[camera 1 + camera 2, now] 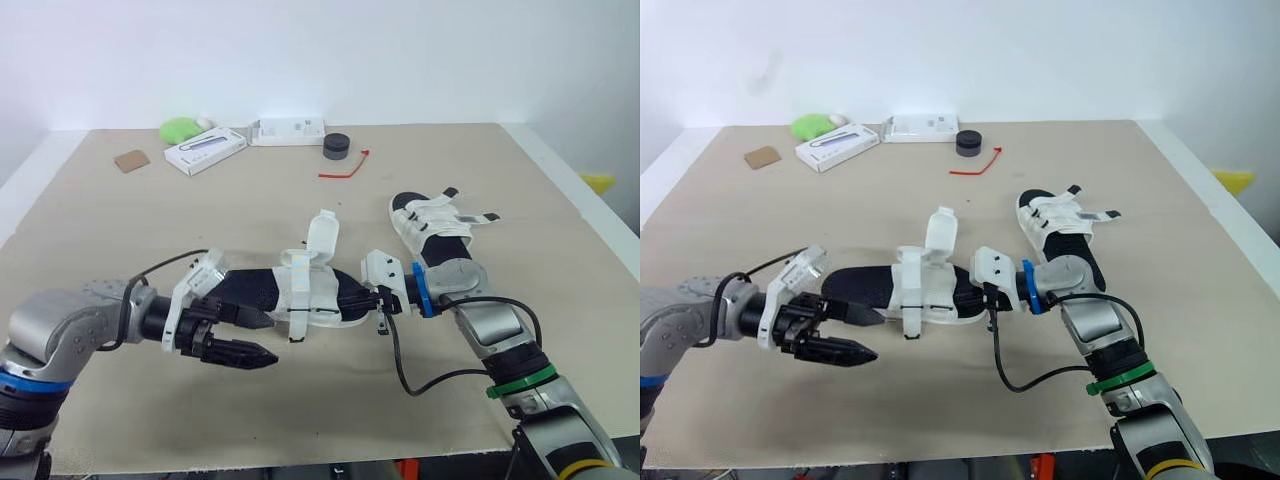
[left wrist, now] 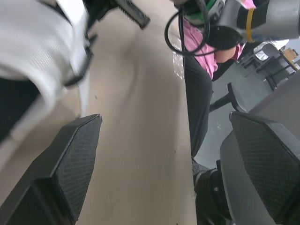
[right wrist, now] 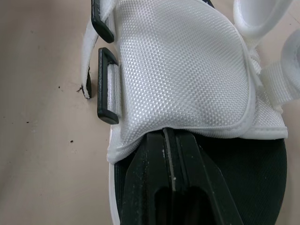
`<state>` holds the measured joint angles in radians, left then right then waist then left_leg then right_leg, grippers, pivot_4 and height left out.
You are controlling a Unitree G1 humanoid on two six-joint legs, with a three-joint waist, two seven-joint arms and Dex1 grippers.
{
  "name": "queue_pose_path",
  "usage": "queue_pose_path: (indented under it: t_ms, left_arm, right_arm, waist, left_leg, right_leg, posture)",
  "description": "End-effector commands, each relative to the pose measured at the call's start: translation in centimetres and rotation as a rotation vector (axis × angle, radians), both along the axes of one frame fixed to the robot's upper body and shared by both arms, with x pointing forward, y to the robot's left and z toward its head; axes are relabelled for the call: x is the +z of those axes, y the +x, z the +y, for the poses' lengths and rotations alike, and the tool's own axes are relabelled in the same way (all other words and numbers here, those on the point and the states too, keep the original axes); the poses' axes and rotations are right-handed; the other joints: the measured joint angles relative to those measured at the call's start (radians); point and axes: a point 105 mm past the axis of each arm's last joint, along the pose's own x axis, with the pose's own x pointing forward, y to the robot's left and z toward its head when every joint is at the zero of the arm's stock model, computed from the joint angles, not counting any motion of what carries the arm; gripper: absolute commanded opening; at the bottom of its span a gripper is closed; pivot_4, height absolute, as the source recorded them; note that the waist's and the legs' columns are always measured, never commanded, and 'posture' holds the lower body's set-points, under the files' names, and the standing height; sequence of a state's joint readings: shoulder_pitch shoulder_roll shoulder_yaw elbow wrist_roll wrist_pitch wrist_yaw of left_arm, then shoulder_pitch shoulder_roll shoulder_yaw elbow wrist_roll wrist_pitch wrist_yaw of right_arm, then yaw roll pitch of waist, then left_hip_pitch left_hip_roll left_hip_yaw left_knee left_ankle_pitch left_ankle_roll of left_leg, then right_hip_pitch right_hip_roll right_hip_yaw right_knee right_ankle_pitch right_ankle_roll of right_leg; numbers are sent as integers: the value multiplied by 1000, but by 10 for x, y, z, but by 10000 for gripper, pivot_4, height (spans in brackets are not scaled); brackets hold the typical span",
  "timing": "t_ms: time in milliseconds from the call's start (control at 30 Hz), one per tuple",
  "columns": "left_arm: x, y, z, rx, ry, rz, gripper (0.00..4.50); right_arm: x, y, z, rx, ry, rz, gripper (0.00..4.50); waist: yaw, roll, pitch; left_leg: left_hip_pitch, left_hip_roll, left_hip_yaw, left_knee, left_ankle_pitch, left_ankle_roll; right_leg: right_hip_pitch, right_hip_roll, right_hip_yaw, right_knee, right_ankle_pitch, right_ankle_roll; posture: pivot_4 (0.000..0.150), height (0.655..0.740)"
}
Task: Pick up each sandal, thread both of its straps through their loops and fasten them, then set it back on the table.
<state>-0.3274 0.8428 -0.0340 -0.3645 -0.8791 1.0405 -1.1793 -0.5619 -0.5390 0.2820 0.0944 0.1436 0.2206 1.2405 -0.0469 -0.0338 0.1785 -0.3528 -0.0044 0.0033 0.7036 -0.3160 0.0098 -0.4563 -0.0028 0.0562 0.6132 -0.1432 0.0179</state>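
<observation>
The tan table [image 1: 120,250] stands by a white wall. On it, the near sandal [image 1: 250,290] lies long-ways across in front of you, with one end at your left gripper [image 1: 255,337] and the other at your right gripper [image 1: 383,298]. Your left fingers are wide apart and hold nothing. Your right fingers are pressed together, tips tucked under a white strap [image 3: 183,70] (you can't see if they pinch it). One strap flap [image 1: 322,238] sticks up. The other sandal [image 1: 432,225] sits farther back, beside your right arm.

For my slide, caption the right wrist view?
Right tool shut at the sandal's white upper, beside a black loop.
</observation>
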Motion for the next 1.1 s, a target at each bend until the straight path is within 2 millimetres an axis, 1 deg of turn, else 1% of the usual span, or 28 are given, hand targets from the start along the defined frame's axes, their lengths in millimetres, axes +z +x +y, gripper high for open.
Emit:
queue_pose_path:
  t_ms: [33,133,267,433,600,767,833,867,1033,1100]
  left_arm:
    - [0,1,-5,-5,5,-64,44872]
    - [-9,7,-9,23,10,-98,44872]
    - [-17,16,-12,68,5,-132,44872]
    - [-29,18,-14,75,15,-125,44872]
    - [-30,30,-21,132,-42,-99,44872]
    - [-31,28,-31,113,-79,-57,44872]
    - [-32,26,-33,106,-81,-47,40001]
    - [-32,25,-33,103,-84,-43,36494]
    - [-34,24,-35,105,-90,-32,11932]
    - [-34,23,-34,112,-94,-25,4187]
  right_arm:
    - [6,-1,4,25,3,-22,0]
    - [6,0,3,26,1,-23,0]
    - [6,-1,3,25,1,-23,0]
    - [6,-1,2,24,-1,-24,0]
    - [6,-1,3,25,-1,-26,0]
    - [6,-1,3,26,-2,-28,0]
    - [6,-1,3,25,-3,-29,0]
    - [6,-1,2,25,-3,-30,0]
    - [6,-2,2,25,-5,-30,0]
    - [6,-2,2,26,-6,-30,0]
  waist:
    - [0,0,0]
    - [1,0,0]
    - [1,0,0]
    - [1,0,0]
    - [1,0,0]
    - [1,0,0]
    - [1,0,0]
    - [1,0,0]
    - [1,0,0]
    - [1,0,0]
  left_leg:
    - [0,0,0,0,0,0]
    - [0,0,0,0,0,0]
    - [0,0,0,0,0,0]
    - [0,0,0,0,0,0]
    - [0,0,0,0,0,0]
    - [0,0,0,0,0,0]
    - [0,0,0,0,0,0]
    - [0,0,0,0,0,0]
    - [0,0,0,0,0,0]
    - [0,0,0,0,0,0]
  right_leg:
    - [0,0,0,0,0,0]
    - [0,0,0,0,0,0]
    - [0,0,0,0,0,0]
    - [0,0,0,0,0,0]
    - [0,0,0,0,1,0]
    - [0,0,0,0,1,0]
    - [0,0,0,0,1,0]
    - [0,0,0,0,1,0]
    - [0,0,0,0,1,0]
    - [0,0,0,0,1,0]
  posture:
    - [1500,7400]
    - [1500,7400]
    - [1500,7400]
    - [1500,7400]
    - [1500,7400]
    - [1500,7400]
    - [1500,7400]
    - [1500,7400]
    - [1500,7400]
    - [1500,7400]
